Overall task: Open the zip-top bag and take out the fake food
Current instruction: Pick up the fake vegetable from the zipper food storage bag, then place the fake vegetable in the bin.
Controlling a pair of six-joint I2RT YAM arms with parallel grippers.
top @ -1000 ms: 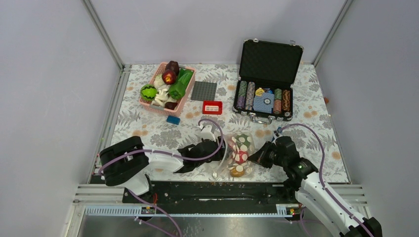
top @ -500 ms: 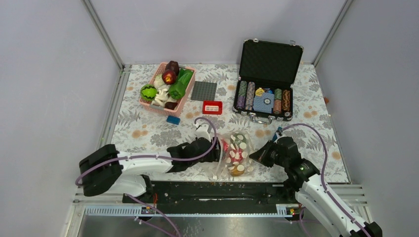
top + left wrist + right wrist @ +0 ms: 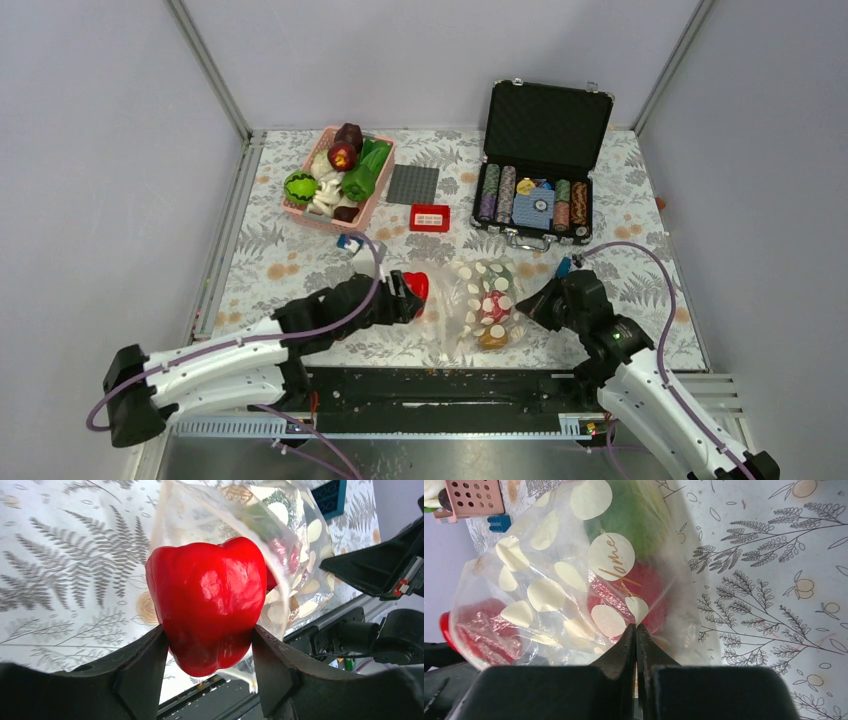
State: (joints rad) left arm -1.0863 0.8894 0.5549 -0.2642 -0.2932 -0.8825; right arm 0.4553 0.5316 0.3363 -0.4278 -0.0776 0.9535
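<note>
A table (image 3: 290, 250) covered with a pale cloth printed with grey ferns and orange flowers is seen from above, walled by grey panels. Two white-and-black arms are stretched over its near half. At the far right an open black poker-chip case (image 3: 548, 115) is stood with its lid upright and rows of chips in its tray. At the far left a pink slotted plastic basket (image 3: 322, 220) is filled with plastic produce, among it a green striped melon (image 3: 300, 187).

The zip-top bag (image 3: 480, 300), clear floppy plastic printed with cream-white round dots, is found on the near middle of the cloth, between the two grippers. Red, green and orange-yellow fake food pieces (image 3: 488, 318) are seen through its film. Its right edge is pinched by the right gripper (image 3: 528, 306), whose fingers are pressed flat together on the film in the right wrist view (image 3: 635, 630).

A dark grey studded square mat (image 3: 413, 184) is laid flat between basket and case.

A glossy red plastic pepper (image 3: 416, 286) is clamped between the two fingers of the left gripper (image 3: 406, 297). It is gripped on both flanks in the left wrist view (image 3: 209, 640), outside the bag and just beside its left edge. From the overhead view it cannot be told whether the two touch.

A small red box (image 3: 430, 217) is laid just in front of the mat, and a small blue block (image 3: 350, 242) in front of the basket.
</note>
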